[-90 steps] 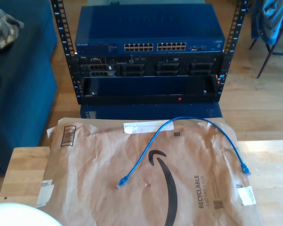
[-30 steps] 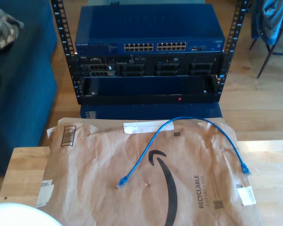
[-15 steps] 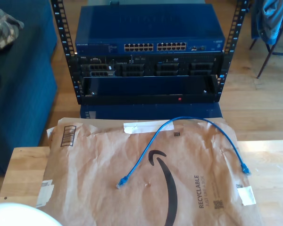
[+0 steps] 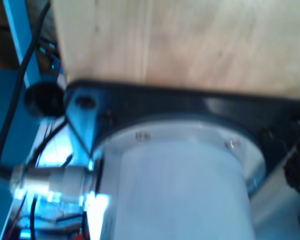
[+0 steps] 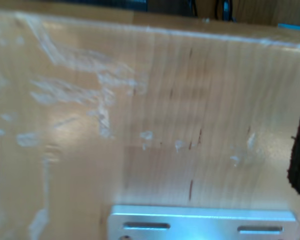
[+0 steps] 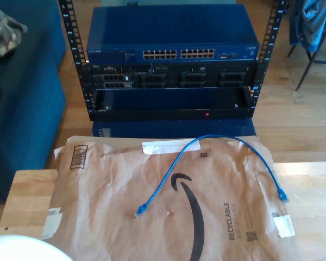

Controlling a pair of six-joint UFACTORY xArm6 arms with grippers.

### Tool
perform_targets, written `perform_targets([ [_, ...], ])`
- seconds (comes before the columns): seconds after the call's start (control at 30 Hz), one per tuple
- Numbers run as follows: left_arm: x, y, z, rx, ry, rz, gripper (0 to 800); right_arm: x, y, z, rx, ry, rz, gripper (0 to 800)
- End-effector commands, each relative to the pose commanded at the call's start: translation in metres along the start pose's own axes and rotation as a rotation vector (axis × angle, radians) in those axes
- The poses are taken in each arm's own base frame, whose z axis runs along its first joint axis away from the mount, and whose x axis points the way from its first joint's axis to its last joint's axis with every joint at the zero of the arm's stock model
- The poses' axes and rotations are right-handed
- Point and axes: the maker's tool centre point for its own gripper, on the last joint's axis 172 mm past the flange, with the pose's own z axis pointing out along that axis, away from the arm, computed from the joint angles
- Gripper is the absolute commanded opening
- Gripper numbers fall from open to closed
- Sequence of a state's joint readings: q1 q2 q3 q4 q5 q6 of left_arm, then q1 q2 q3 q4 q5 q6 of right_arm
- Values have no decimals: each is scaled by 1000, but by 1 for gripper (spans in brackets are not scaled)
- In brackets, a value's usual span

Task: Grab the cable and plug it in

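Nothing is grasped yet; the task is at its start. The blue cable (image 6: 282, 197) arcs across a brown paper mailer (image 6: 174, 206) on the tabletop (image 6: 27, 201), one plug (image 6: 137, 212) at centre frame and the other plug (image 6: 283, 195) near the exterior view's right edge. Behind stands the blue switch (image 6: 174, 38) with its port row (image 6: 178, 54). Both hands are open. Next, reach a plug; open room surrounds both.

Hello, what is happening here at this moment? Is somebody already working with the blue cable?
Nothing is handling the cable yet. It lies loose in an arch on the brown paper mailer on the wooden table, with one plug toward the exterior view's left and the other toward its right. Behind the table stands a rack with a blue network switch, its row of ports facing the table. My wrist cameras look at bare wood and an arm's base.
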State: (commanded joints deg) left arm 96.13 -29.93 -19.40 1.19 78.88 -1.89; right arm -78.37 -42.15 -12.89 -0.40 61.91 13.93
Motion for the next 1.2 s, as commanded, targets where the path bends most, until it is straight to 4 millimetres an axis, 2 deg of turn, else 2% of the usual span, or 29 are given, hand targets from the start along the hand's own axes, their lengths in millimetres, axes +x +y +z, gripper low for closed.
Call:
perform_targets([
  [0.13, 6, 35, -46, -63, 40, -33, 800, 19, -14, -30, 12, 25, 111, 799],
  [0.3, -4, 67, -87, -59, 51, -57, 800, 20, -76, -52, -2, 46, 78, 799],
  [0.43, -17, 95, -94, -29, 47, -51, 800, -3, -117, -73, -36, 23, 52, 799],
  [0.63, -43, 138, -84, 76, 68, -51, 800, -67, -186, -89, -60, 50, -71, 798],
  [0.77, -69, 166, -71, 138, 85, -55, 800, -126, -225, -105, -35, 46, -137, 798],
  [0.87, -85, 183, -68, 170, 117, -53, 800, -180, -253, -120, 5, 47, -220, 799],
  [0.97, -101, 197, -64, 197, 148, -52, 800, -236, -269, -131, 30, 57, -283, 799],
  [1.07, -116, 209, -60, 215, 178, -44, 800, -288, -278, -130, 28, 57, -340, 799],
  [1.2, -141, 223, -53, 239, 219, -25, 800, -341, -286, -124, 0, 59, -411, 799],
])
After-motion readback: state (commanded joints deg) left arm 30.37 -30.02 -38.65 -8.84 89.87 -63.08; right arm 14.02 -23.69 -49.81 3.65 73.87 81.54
